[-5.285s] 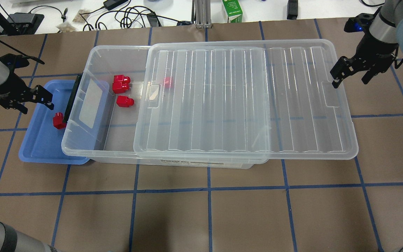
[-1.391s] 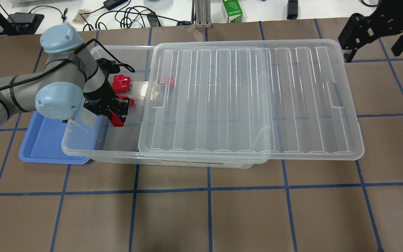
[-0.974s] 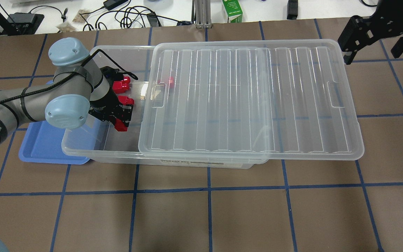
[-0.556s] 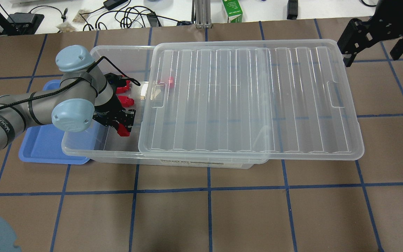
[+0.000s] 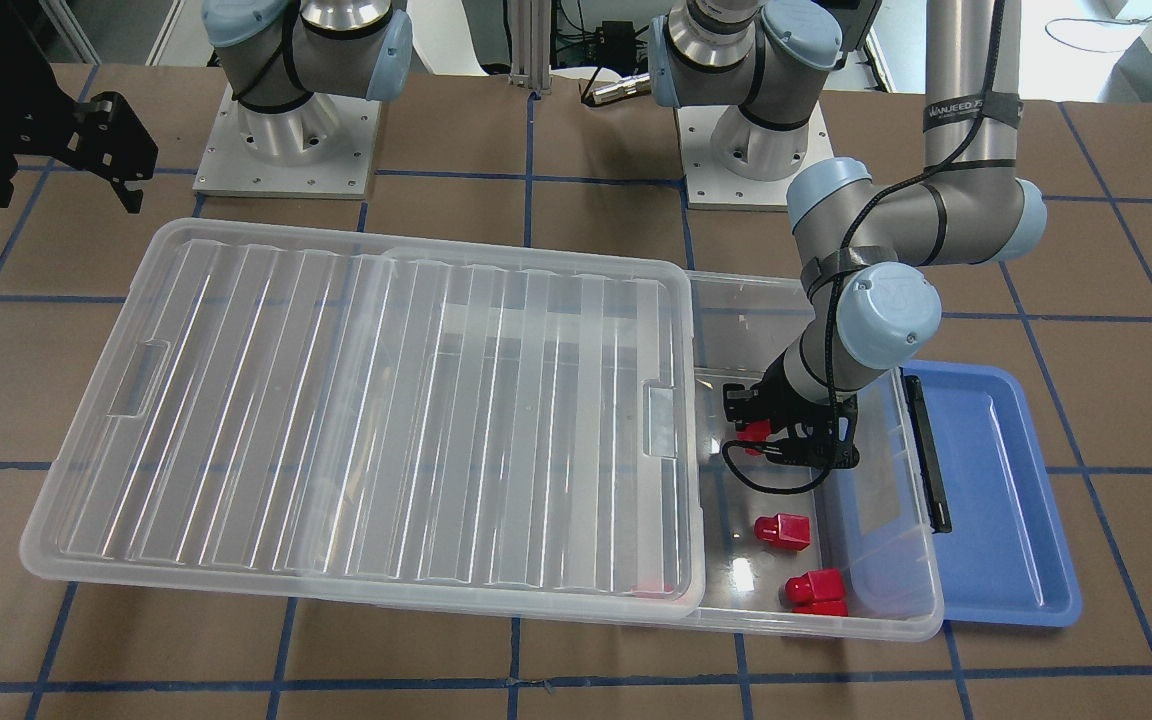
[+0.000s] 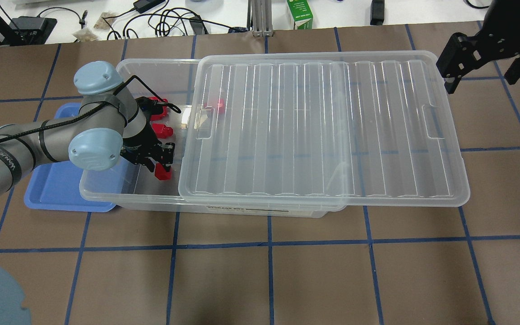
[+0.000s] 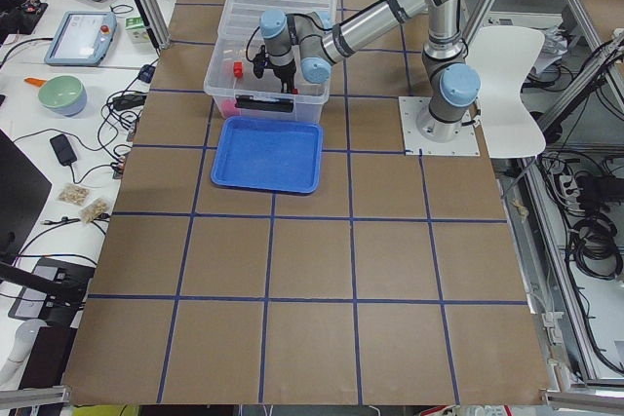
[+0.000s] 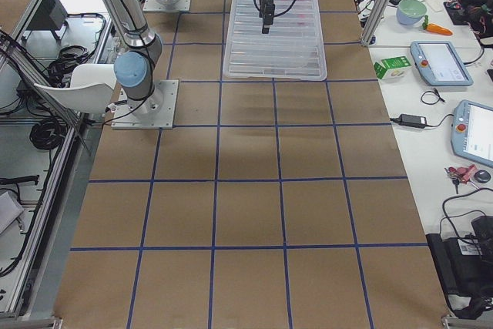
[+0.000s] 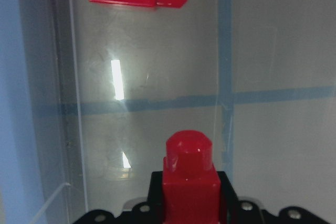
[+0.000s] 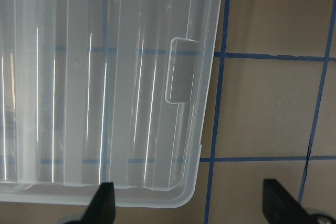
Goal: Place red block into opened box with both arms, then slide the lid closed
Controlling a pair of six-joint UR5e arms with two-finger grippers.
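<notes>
Where the brown paper table [image 6: 269, 280] w/ its blue tape grid meets plastic, the box [image 6: 106, 195] lies lengthwise: clear, shallow, rounded corners, black bar [image 5: 926, 450] on its left short end. The lid [image 6: 323, 131], a clear ribbed sheet w/ raised rim & small rect. tabs, sits offset to the right, overhanging the box's right end; the left end is uncovered. In that opening, toward the near wall, the left gripper [image 6: 161, 168] points down into the box, black fingers clamped on the red block [image 9: 189, 177]: glossy, squarish body, rounded stub facing away from the wrist cam. Can't tell if it touches the floor. Just left, a smooth blue tray [image 6: 57, 189] lies against the box's left end. Further back, loose red blocks [image 5: 782, 531] lie on the box floor, & a red blur [image 6: 218, 105] shows thru the lid. At far right the right gripper [image 6: 480, 83] hovers beside the lid's far corner, jaws spread wide, holding nothing. Beyond: white bench, cables, green carton [image 6: 299, 13].
</notes>
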